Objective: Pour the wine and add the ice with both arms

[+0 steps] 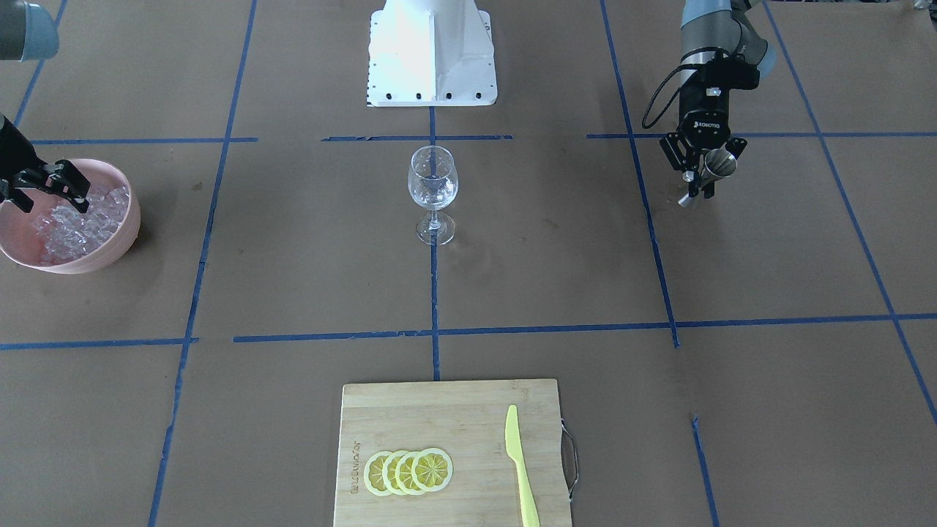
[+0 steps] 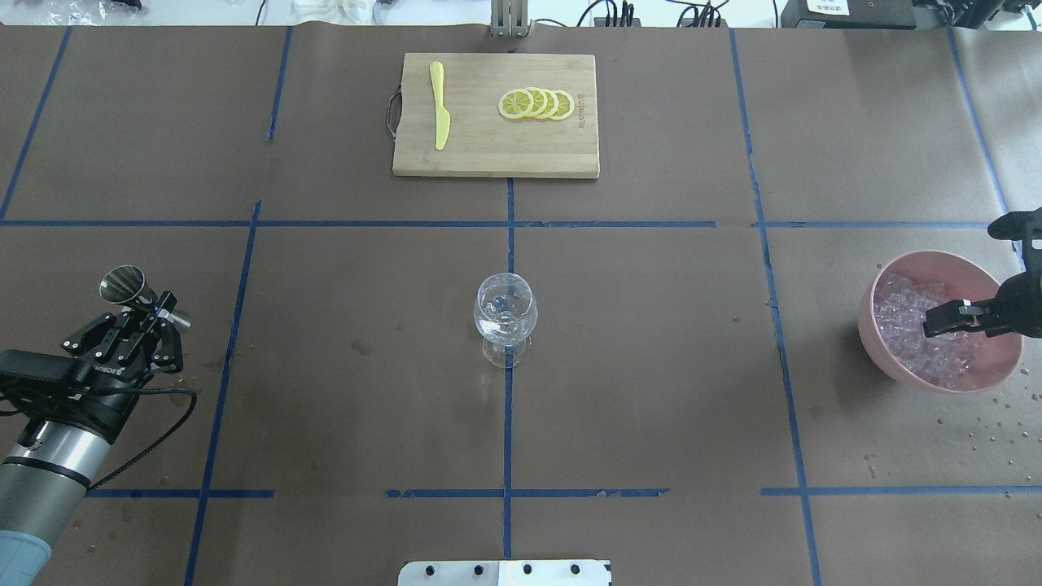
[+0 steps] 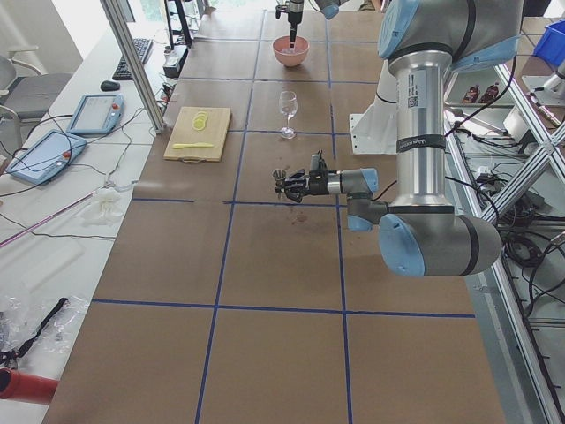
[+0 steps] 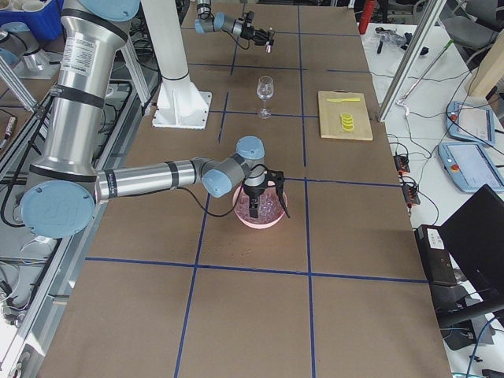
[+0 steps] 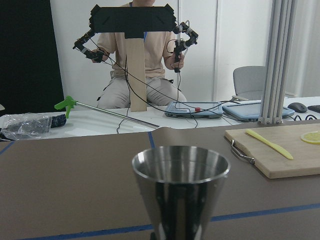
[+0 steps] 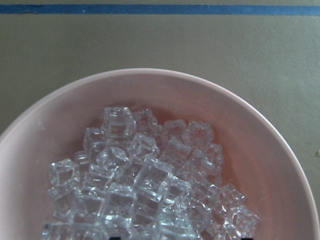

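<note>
My left gripper (image 2: 142, 313) is shut on a steel jigger (image 2: 122, 285), held above the table's left side; the same jigger (image 5: 180, 190) fills the left wrist view, and I cannot tell whether it holds wine. A clear stemmed wine glass (image 2: 505, 313) stands upright at the table's centre. On the right, a pink bowl (image 2: 887, 358) holds a pile of ice (image 2: 904, 313). My right gripper (image 1: 51, 203) hangs open just over the ice (image 6: 145, 185), fingers spread, with nothing between them.
A wooden cutting board (image 2: 488, 155) at the far middle carries lemon slices (image 2: 537, 103) and a yellow-green knife (image 2: 440, 114). The white robot base (image 1: 432, 51) stands at the table's near edge. A person (image 5: 145, 55) sits beyond the table's far edge.
</note>
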